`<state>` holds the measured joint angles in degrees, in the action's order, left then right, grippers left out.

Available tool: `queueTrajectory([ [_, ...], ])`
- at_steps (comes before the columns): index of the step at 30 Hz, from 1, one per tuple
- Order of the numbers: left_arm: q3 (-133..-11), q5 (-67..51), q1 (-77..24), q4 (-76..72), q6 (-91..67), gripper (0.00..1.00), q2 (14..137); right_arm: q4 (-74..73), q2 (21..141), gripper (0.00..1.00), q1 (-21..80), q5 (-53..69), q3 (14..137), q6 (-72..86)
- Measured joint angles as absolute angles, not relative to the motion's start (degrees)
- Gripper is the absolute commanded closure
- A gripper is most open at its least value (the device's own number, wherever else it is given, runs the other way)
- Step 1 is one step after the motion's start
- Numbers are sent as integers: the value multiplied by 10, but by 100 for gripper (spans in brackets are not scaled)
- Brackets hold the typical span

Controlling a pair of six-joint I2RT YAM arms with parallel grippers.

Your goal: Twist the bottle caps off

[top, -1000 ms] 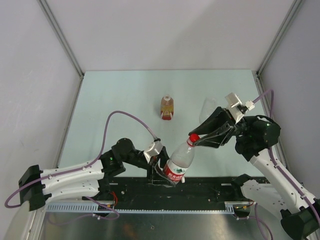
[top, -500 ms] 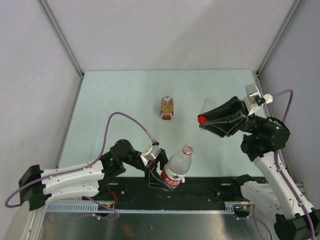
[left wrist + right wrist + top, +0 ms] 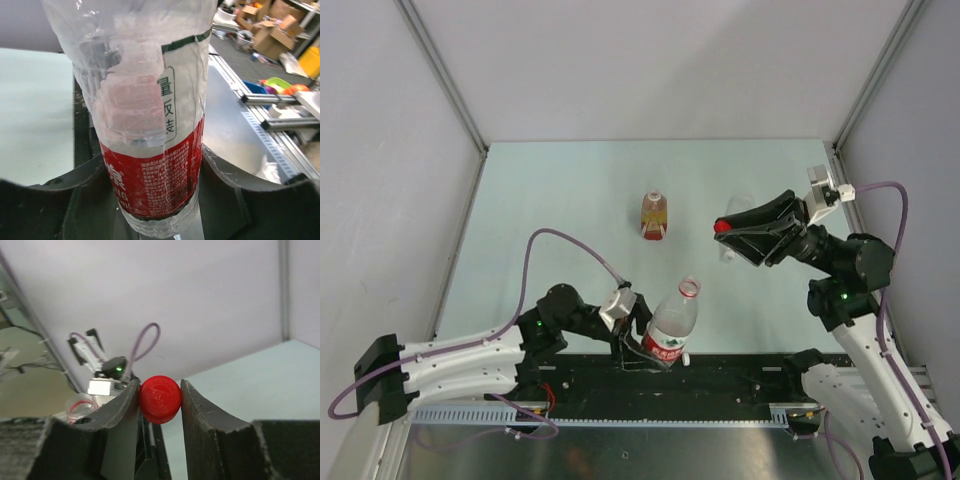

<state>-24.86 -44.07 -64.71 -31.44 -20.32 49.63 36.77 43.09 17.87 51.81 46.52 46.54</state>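
- Left gripper [image 3: 150, 186] clamps the uncapped labelled bottle [image 3: 672, 322] by the table's [image 3: 550, 200] near edge.
- Right gripper [image 3: 160, 399] pinches the red cap [image 3: 160, 401]; the next move is probably to drop it.

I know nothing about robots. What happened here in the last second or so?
The right gripper took the red cap off the labelled bottle and carried it away toward the far right, still pinched between its fingers. The bottle's neck is now open, and the bottle stands a little more upright. The left gripper kept its hold on the bottle. The amber bottle has not moved.
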Motion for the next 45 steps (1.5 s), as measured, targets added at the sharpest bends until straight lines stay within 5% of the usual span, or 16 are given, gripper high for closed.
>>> queueTrajectory([
  [15, -213, -47, -642, -190, -175, 100, 382, 51, 500, 96, 228, 377, 452, 258],
  [27, -213, 85, -642, -93, -181, 100, 382, -36, 693, 95, 341, 263, 431, 184],
  [29, -213, 86, -642, -86, -181, 100, 384, -43, 729, 88, 349, 253, 429, 179],
  [40, -213, 87, -642, -58, -190, 94, 386, -60, 785, 17, 363, 211, 424, 169],
  [45, -215, 86, -642, -58, -195, 93, 395, -65, 744, 2, 363, 197, 424, 165],
])
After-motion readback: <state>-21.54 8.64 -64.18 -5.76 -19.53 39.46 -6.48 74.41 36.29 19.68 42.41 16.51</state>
